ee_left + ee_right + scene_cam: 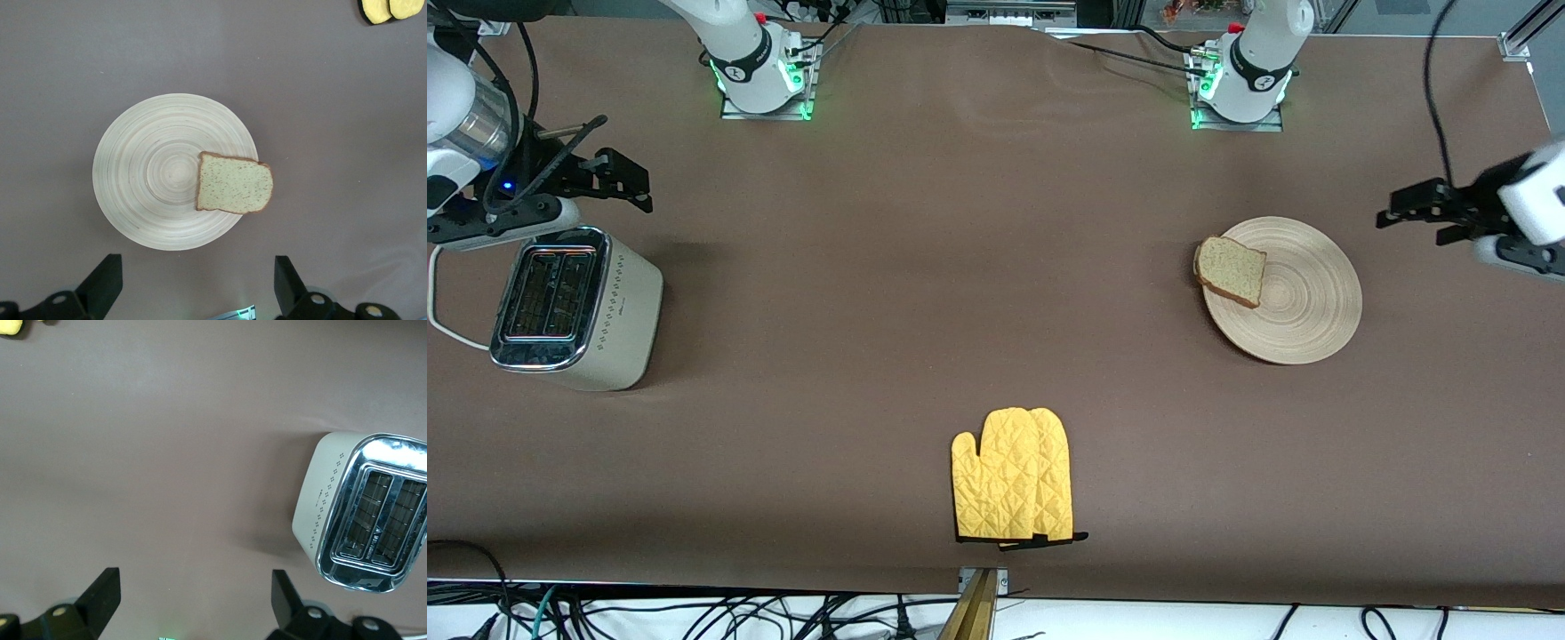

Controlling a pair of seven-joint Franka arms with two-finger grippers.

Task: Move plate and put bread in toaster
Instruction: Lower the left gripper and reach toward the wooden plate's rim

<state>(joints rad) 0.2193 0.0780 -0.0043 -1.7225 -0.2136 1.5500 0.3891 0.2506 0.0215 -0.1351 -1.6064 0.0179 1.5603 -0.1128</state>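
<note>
The light tan wooden plate (1294, 293) lies toward the left arm's end of the table, with the brown speckled bread (1232, 270) resting on its rim, partly overhanging. Both show in the left wrist view, the plate (150, 173) and the bread (235, 183). My left gripper (1414, 212) is open and empty, in the air beside the plate at the table's end; its fingertips (107, 277) frame bare cloth. The cream-white toaster (574, 307) stands toward the right arm's end, slots up, and shows in the right wrist view (363, 510). My right gripper (623, 178) is open and empty above the cloth beside the toaster.
A yellow oven mitt (1014, 476) lies near the table's front edge at the middle, nearer the front camera than plate and toaster. The toaster's white cord (440, 307) runs off the right arm's end. A brown cloth (960, 267) covers the table.
</note>
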